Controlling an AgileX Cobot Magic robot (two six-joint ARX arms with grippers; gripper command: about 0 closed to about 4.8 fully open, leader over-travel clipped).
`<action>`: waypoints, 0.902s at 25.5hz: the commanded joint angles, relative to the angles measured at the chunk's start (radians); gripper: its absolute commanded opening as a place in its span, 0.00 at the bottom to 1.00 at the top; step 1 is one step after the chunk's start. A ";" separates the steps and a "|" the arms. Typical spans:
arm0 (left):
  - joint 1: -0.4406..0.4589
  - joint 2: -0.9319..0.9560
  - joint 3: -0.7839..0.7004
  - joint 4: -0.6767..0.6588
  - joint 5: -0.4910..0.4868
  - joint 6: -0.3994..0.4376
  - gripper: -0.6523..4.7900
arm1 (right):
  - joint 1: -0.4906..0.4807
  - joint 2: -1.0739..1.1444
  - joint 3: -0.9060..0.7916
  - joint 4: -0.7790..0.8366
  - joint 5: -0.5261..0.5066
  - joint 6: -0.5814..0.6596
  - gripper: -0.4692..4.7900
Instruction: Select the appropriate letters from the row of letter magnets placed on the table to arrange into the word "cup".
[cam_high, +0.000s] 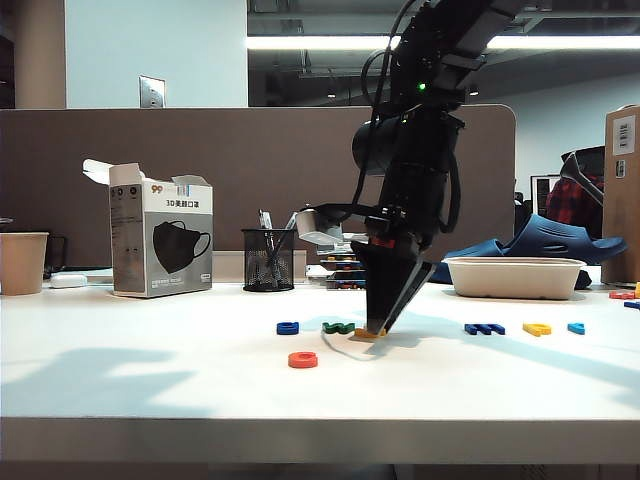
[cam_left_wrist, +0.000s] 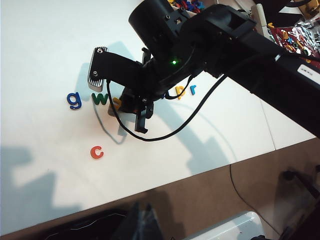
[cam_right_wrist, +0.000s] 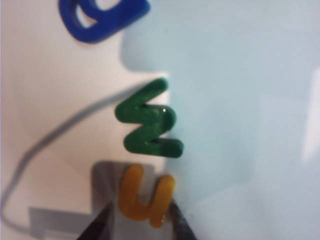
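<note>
The yellow "u" (cam_right_wrist: 145, 197) lies flat on the white table (cam_high: 150, 380) in the row of letter magnets, beside the green "w" (cam_right_wrist: 147, 125) and the blue "g" (cam_right_wrist: 102, 17). My right gripper (cam_right_wrist: 140, 222) points down on it, fingertips close against both its sides. In the exterior view that gripper (cam_high: 378, 330) stands mid-row over the "u" (cam_high: 368, 334). The red-orange "c" (cam_high: 302, 359) lies alone nearer the front edge. The yellow "p" (cam_high: 537, 329) sits further right in the row. My left gripper (cam_left_wrist: 142, 222) hangs shut and empty off the table's front edge.
A dark blue letter (cam_high: 484, 328) and a light blue "r" (cam_high: 576, 327) flank the "p". At the back stand a mask box (cam_high: 160, 243), a mesh pen holder (cam_high: 268, 258), a white tray (cam_high: 515, 277) and a paper cup (cam_high: 22, 262). A thin cable (cam_high: 345, 350) trails by the gripper.
</note>
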 joint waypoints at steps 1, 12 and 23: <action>-0.001 -0.003 0.005 0.006 -0.003 0.005 0.11 | 0.000 0.001 0.002 -0.003 0.019 0.000 0.39; -0.001 -0.003 0.005 0.006 -0.003 0.004 0.11 | 0.000 0.001 0.002 -0.016 0.014 0.006 0.40; -0.001 -0.003 0.005 0.006 -0.003 0.005 0.11 | 0.000 0.001 0.002 -0.019 -0.012 0.082 0.43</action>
